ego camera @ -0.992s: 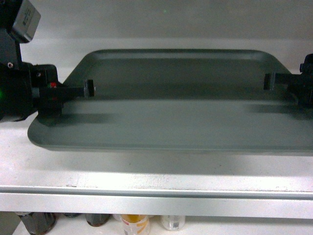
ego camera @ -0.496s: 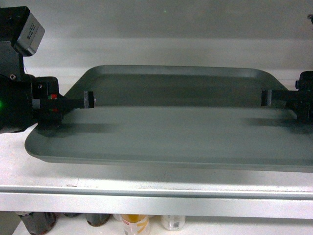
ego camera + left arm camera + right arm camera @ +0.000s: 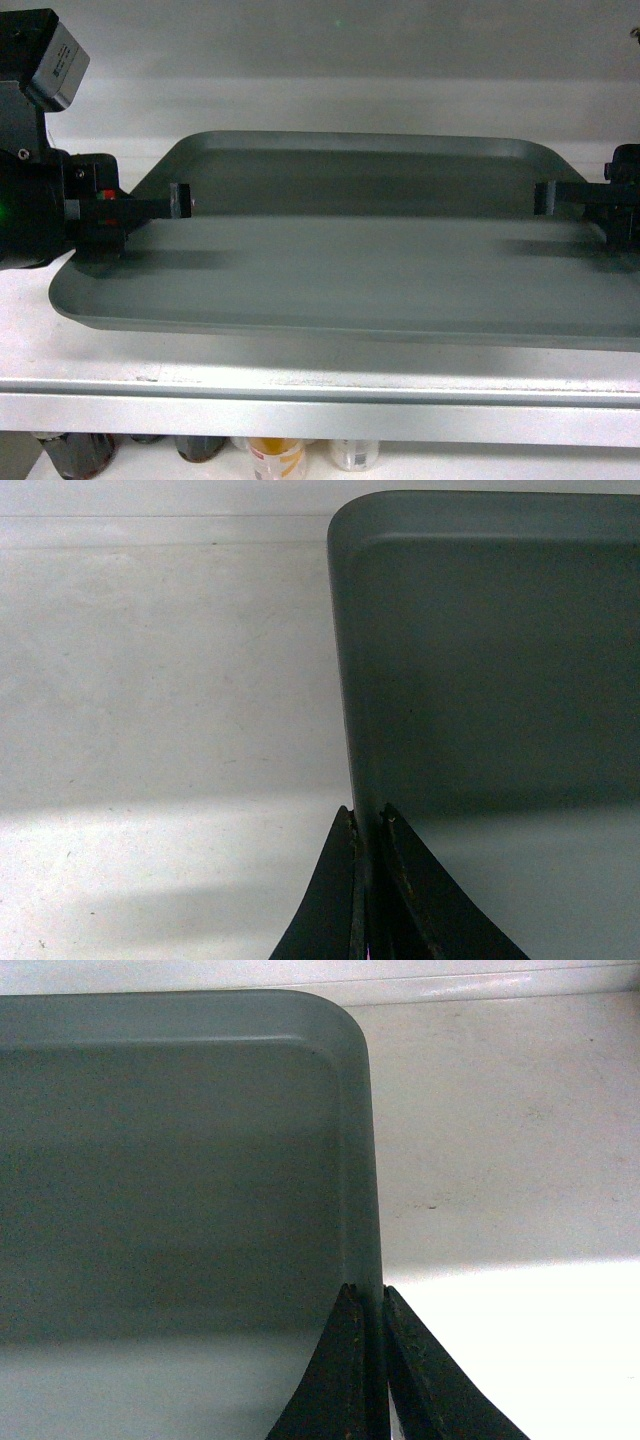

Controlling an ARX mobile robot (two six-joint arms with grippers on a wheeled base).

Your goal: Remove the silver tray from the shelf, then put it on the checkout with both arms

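- my left gripper (image 3: 368, 880) is pinching the left rim of the tray (image 3: 350, 250); fingers pressed on both faces of the rim.
- my right gripper (image 3: 382, 1360) is pinching the right rim the same way.
- the tray spans between the two grippers, just above the shelf (image 3: 320, 365), front edge seemingly raised.
- judgement: lift evenly, keep both wrists level, then draw back together; uneven pull could twist the rim out of a pinch.

Head frontal; wrists close, tray (image 3: 350, 260) shared.
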